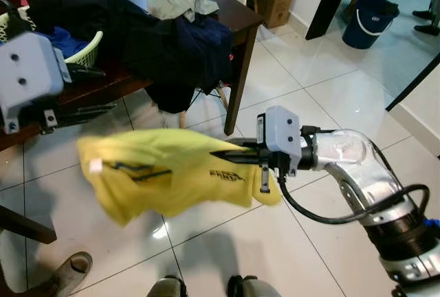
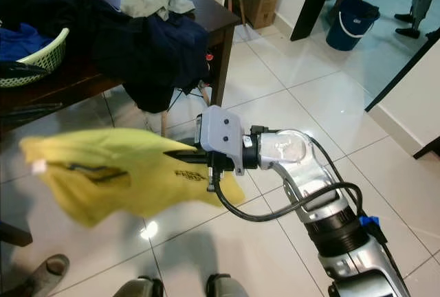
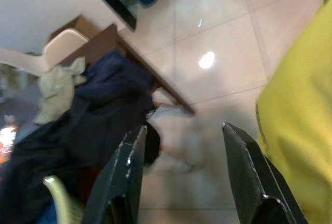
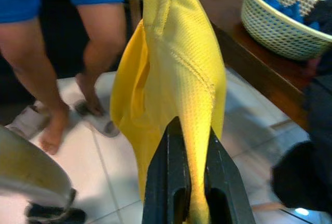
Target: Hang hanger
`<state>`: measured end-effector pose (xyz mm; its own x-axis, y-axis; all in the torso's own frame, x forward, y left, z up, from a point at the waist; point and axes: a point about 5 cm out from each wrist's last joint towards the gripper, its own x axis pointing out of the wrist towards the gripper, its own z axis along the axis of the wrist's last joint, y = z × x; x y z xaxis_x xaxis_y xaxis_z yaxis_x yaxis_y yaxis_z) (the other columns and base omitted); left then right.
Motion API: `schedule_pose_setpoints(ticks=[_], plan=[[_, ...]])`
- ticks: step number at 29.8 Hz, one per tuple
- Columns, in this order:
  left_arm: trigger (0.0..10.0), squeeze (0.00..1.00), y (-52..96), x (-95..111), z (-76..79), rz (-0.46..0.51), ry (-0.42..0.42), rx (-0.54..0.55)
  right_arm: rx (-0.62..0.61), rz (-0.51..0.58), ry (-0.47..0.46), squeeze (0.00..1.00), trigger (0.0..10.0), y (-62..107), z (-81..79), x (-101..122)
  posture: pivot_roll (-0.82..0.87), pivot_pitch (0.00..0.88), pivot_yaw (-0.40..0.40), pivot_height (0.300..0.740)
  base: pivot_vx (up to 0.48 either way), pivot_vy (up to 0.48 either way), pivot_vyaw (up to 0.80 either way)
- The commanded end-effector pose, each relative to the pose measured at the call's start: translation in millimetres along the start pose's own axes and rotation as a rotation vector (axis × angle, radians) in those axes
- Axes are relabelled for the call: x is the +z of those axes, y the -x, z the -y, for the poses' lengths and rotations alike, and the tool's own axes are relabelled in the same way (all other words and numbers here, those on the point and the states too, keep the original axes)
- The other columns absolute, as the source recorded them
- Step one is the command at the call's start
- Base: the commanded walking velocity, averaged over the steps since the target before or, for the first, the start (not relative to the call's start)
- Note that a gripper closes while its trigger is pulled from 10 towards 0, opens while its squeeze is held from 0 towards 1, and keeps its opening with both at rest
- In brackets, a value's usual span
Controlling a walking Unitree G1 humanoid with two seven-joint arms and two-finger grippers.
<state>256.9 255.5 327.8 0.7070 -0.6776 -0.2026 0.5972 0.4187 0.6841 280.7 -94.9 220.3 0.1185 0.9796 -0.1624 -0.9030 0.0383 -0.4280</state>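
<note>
Since the right gripper (image 1: 237, 154) pinches just one edge fold of the yellow shirt (image 1: 165, 173), the cloth could slip free if the arm swings; no hanger is visible inside it, so hanging may fail. Left gripper (image 3: 181, 146) hangs open and empty, near the dark table's (image 2: 220, 15) front edge. Shirt is bright yellow mesh with dark print, draped mid-air over the tiled floor (image 1: 330, 91), blurred.
</note>
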Motion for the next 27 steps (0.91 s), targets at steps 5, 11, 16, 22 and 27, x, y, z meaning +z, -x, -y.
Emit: schedule_pose_setpoints(ticks=[5,11,16,22,27], plan=[[10.0,0.00,-1.9,-21.7,-4.5,0.039,0.166,0.051,0.024,0.137,-0.108,0.00,10.0,2.4,-0.5,12.8,0.12,0.088,0.035,0.740,0.000,0.000,0.00],[10.0,0.00,-15.7,-34.6,-0.5,0.057,0.208,0.155,-0.067,0.218,-0.218,0.00,10.0,2.8,6.8,8.8,0.12,0.091,0.025,0.740,0.000,0.000,0.00],[10.0,0.00,-33.1,-42.9,11.3,0.187,0.406,0.427,-0.349,0.353,-0.491,0.00,10.0,0.1,18.5,-14.8,0.10,0.095,0.009,0.740,0.000,0.000,0.00],[10.0,0.00,-19.5,-38.5,-1.6,0.256,0.477,0.591,-0.457,0.329,-0.588,0.00,10.0,0.8,12.7,-37.0,0.11,0.095,-0.004,0.740,0.000,0.000,0.00],[10.0,0.00,-3.4,-32.9,-21.0,0.297,0.447,0.844,-0.591,0.381,-0.699,0.00,10.0,4.4,3.2,-50.0,0.10,0.096,-0.016,0.740,0.000,0.000,0.00]])
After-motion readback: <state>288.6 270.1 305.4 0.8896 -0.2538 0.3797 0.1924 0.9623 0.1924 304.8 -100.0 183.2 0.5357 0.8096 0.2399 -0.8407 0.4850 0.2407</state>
